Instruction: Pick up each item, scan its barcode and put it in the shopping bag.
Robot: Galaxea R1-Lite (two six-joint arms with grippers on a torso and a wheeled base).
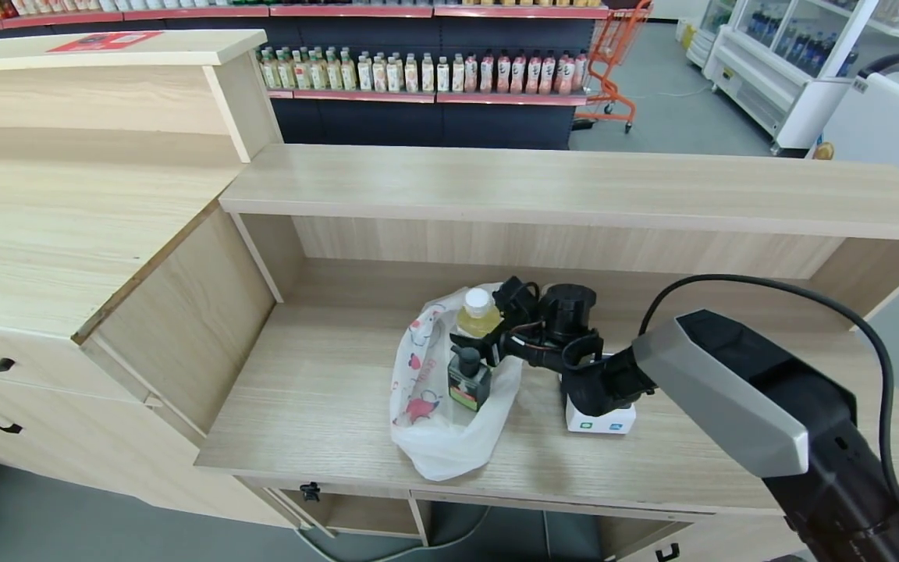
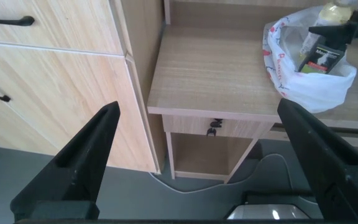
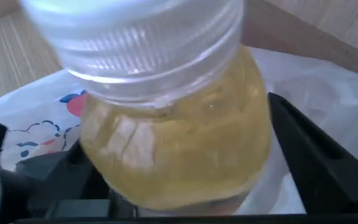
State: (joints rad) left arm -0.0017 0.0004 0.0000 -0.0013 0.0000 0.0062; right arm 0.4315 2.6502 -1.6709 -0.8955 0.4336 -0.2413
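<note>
A bottle of yellow liquid (image 1: 478, 314) with a white cap stands upright in the mouth of the white printed shopping bag (image 1: 428, 425) on the counter shelf. My right gripper (image 1: 483, 346) is opening around the bottle's body; the bottle (image 3: 179, 143) sits between the dark fingers (image 3: 319, 158). A dark pump bottle (image 1: 467, 381) with a green label stands inside the bag just in front. My left gripper (image 2: 197, 109) hangs open and holds nothing, high in front of the counter, left of the bag (image 2: 306, 81).
A white scanner box (image 1: 602, 417) sits on the wooden counter (image 1: 317, 390) right of the bag, under my right arm. A raised ledge (image 1: 574, 183) overhangs the back. A drawer cabinet (image 2: 48, 81) stands at the left, and an open cubby (image 2: 207, 152) sits below the counter.
</note>
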